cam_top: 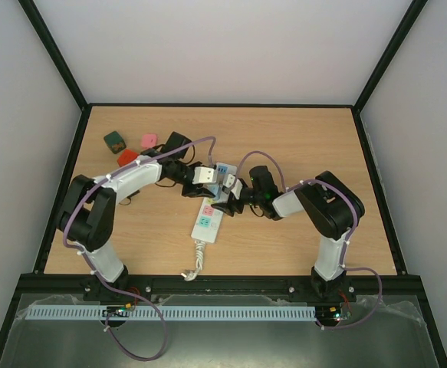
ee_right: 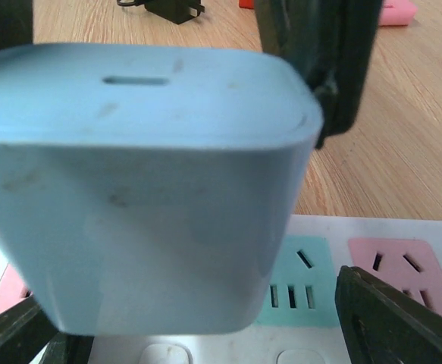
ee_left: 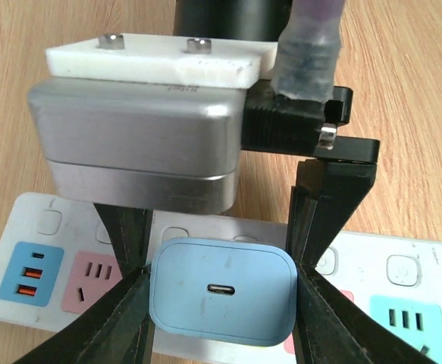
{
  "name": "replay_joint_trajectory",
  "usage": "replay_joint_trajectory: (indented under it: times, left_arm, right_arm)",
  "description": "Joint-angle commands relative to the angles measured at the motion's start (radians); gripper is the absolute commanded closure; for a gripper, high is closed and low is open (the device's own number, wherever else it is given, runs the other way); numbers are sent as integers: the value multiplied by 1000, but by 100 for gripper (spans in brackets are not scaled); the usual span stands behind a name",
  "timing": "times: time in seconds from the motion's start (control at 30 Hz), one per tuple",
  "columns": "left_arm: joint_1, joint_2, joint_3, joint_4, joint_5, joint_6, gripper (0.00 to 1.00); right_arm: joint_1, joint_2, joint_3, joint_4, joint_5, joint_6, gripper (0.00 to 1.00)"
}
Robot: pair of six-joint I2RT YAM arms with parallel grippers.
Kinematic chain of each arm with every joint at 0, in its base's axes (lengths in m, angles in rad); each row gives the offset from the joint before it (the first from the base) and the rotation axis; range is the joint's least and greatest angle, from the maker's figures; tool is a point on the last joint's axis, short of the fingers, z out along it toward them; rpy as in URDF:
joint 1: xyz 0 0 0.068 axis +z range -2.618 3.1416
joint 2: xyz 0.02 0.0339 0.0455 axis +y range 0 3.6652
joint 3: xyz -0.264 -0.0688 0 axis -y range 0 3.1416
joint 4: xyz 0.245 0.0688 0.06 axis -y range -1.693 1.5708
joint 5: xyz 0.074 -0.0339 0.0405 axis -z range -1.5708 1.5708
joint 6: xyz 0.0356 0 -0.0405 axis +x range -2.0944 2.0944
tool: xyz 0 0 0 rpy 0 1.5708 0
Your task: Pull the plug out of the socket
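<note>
Robot lab test cell, folks: plain white walls (cam_top: 223,46) and a black frame (cam_top: 382,60) box in a wooden table (cam_top: 323,245). Two arms (cam_top: 93,218) are bolted to a rail (cam_top: 231,286) at 6 o'clock, cables (cam_top: 156,337) trailing. Socket (cam_top: 206,222) at centre, blocks (cam_top: 148,141) at 10 o'clock.

Seen from above, left arm (cam_top: 123,180) and right arm (cam_top: 315,201) crowd the frame's centre over the power strip (cam_top: 210,218). Blocks (cam_top: 116,140) and a black adapter (cam_top: 177,142) clutter the upper left. Bare table (cam_top: 307,130) at upper right and lower left gives passing room.
</note>
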State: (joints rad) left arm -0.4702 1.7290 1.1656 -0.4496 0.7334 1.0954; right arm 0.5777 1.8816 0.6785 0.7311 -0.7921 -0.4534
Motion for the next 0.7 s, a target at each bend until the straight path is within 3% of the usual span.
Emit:
replay_joint_trajectory:
  times: [0.0,0.37,0.67]
  left_arm:
    - [9,-36,-17,-5,54,1,64]
    - [140,-140,-43,-136,8,74,64]
    - [238,-200,-44,-220,-231,174,63]
  right_arm:
    - [15,38,-10,-107,36,-58,16]
    - [15,25,-18,-100,26,-56,13]
    - [15,19,-20,-97,23,-52,12]
